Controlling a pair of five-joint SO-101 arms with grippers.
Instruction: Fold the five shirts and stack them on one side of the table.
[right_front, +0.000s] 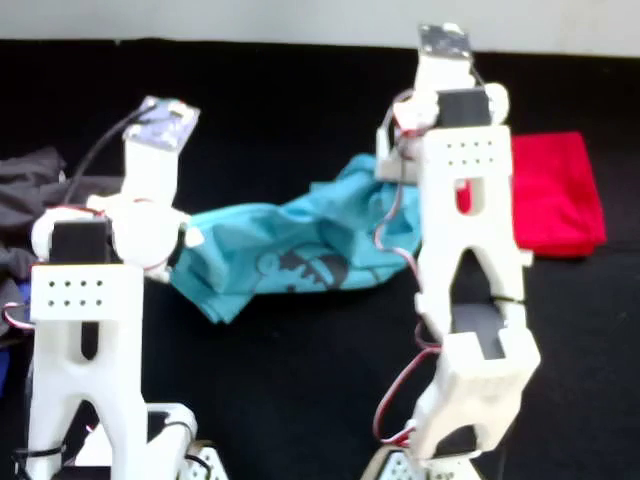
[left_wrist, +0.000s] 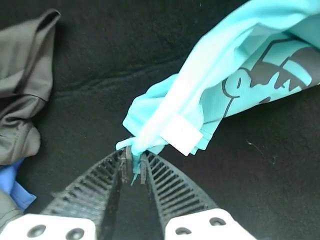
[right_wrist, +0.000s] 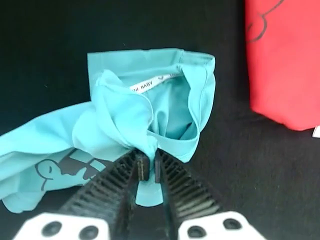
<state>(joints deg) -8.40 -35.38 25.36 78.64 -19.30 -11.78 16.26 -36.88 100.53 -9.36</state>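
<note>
teal printed fabric shirt (right_front: 290, 255) being held at both ends, one shirt done
high view: it is stretching between the arms over the black table (right_front: 300, 400), a folded red fabric shirt (right_front: 555, 195) lying at its 3 o'clock, a grey garment heap (right_front: 25, 190) at 9 o'clock. left wrist view: the left gripper (left_wrist: 134, 162) is pinching a teal corner. right wrist view: the right gripper (right_wrist: 148, 167) is pinching fabric by the collar. likely one folded, four remaining.

A black, matte table (right_front: 300, 400) spreads across the high view from 9 through 6 to 3 o'clock, its cloth-like surface faintly creased in the left wrist view. At 12 o'clock a pale, evenly lit strip (right_front: 250, 18) runs along its far edge
</note>
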